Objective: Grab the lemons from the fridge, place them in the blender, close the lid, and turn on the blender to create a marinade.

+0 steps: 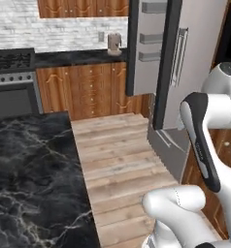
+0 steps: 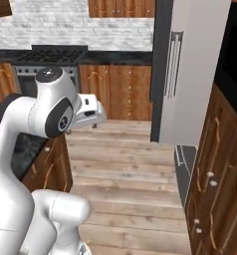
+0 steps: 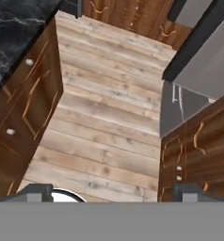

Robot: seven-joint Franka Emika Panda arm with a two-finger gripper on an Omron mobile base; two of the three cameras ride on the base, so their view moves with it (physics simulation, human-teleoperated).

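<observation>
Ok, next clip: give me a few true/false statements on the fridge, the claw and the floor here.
1. The fridge door stands open. True.
2. The claw grips a lemon. False: its jaws stand open with nothing between them.
3. The floor is wooden planks. True.
4. The hand view looks down at a sink. False: it looks down at the plank floor between brown cabinets.
5. A marble-patterned black counter lies left of the floor in the left base view. True.

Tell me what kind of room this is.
A home kitchen, rendered: a fridge with its door swung open, a stove set among wooden cabinets, and a dark marble counter beside a plank floor.
</observation>
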